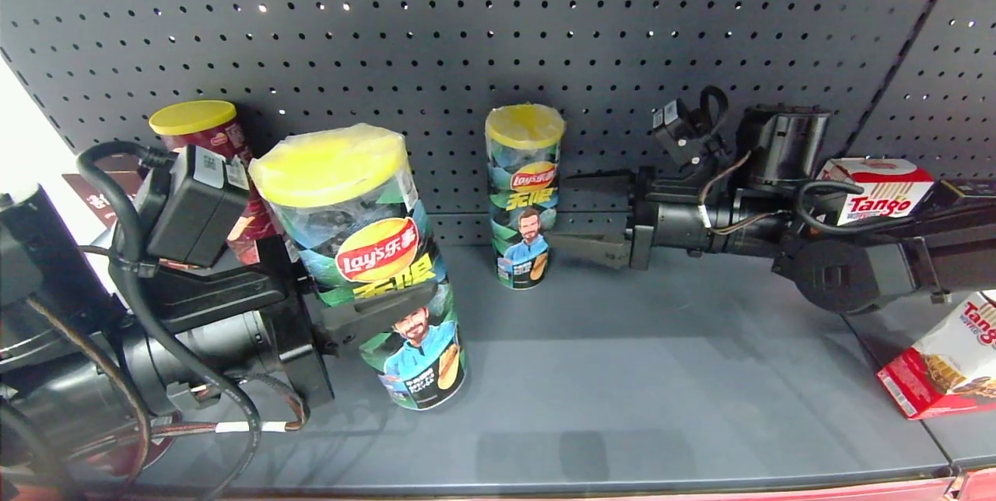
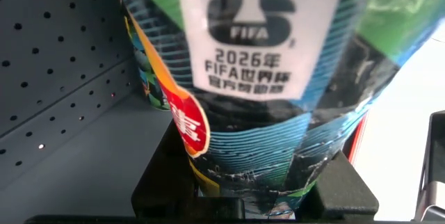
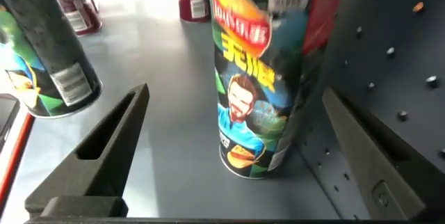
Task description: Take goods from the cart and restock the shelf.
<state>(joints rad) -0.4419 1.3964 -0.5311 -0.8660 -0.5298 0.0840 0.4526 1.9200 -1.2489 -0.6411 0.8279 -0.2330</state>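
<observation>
- Nearest us, our left gripper (image 1: 385, 310) clamps the front chip can (image 1: 350, 197), tilted at the shelf's (image 1: 661, 376) front left. We judge placing is underway: next, stand it upright and release.
- Farther right, our right gripper (image 1: 564, 209) stands open just beside the rear chip can (image 1: 524, 197), not touching it.

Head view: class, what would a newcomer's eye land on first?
The big yellow-lidded chip can at the front left of the shelf, tilted in the shut left claw. Then a matching can standing upright by the pegboard wall, the right claw open beside it.
</observation>
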